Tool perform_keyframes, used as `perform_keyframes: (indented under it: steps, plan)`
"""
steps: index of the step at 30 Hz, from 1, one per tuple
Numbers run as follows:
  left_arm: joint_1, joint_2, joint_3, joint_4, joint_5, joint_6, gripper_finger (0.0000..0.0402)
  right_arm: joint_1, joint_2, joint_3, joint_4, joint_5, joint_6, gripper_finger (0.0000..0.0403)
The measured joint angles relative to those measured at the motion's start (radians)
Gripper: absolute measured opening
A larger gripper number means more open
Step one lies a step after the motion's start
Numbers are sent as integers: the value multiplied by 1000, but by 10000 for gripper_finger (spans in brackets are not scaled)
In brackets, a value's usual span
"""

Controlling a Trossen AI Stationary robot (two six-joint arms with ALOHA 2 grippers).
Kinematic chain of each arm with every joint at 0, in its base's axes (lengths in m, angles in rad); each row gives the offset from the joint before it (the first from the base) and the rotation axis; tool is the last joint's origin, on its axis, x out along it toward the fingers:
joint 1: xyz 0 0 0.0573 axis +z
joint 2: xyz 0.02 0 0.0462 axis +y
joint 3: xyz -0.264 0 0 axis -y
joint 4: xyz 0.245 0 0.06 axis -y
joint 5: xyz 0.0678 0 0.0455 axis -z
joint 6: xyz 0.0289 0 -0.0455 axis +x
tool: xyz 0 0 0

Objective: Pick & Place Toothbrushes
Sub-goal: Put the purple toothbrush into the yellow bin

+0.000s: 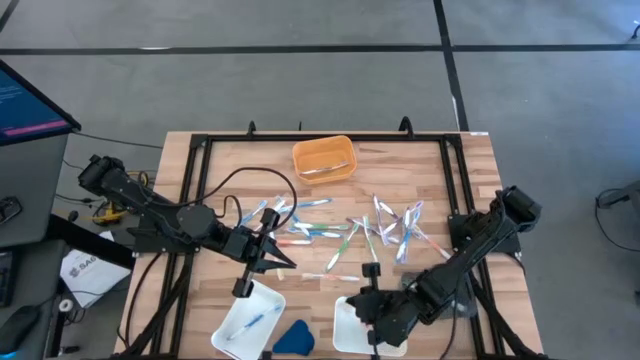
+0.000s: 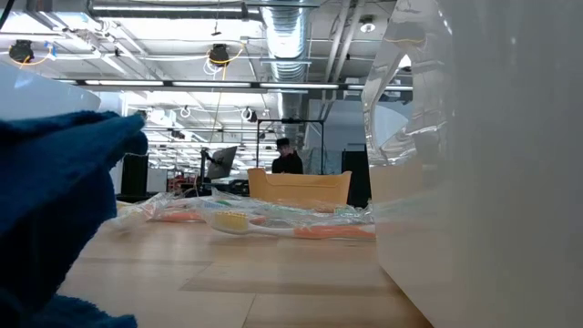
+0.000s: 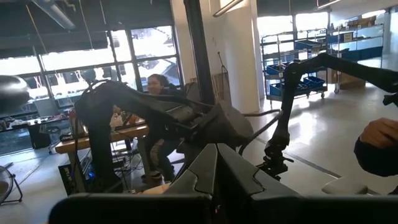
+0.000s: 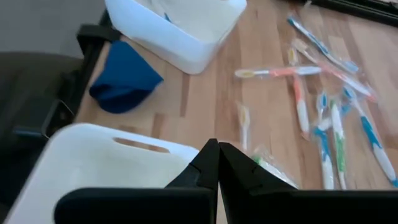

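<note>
Several toothbrushes in blue, green, orange and clear lie scattered across the middle of the wooden table; the right wrist view and the low view show them too. My right gripper is shut and tips down over the rim of the right white tray, at the near edge. A green-and-clear toothbrush shows just past its fingers. My left gripper is shut and points level, above the left white tray, in which one blue toothbrush lies. My right gripper's shut fingers stand in front of one end of the green-and-clear toothbrush. They do not touch it; it lies on the table beyond them.
An orange bin stands at the far middle with one toothbrush in it. A dark-blue wedge lies between the two trays. A black frame runs around the table. People show in the room beyond, and a hand.
</note>
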Motion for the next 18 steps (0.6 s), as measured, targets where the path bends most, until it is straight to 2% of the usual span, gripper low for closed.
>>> perform_keyframes:
  steps: [10, 18]
  plan:
    - [0, 0, 0, -1, 0, 0, 5, -73, -53, -137, 24, -1, 28, 0]
    - [0, 0, 0, -1, 0, 0, 5, -135, -247, -351, 140, -1, 60, 0]
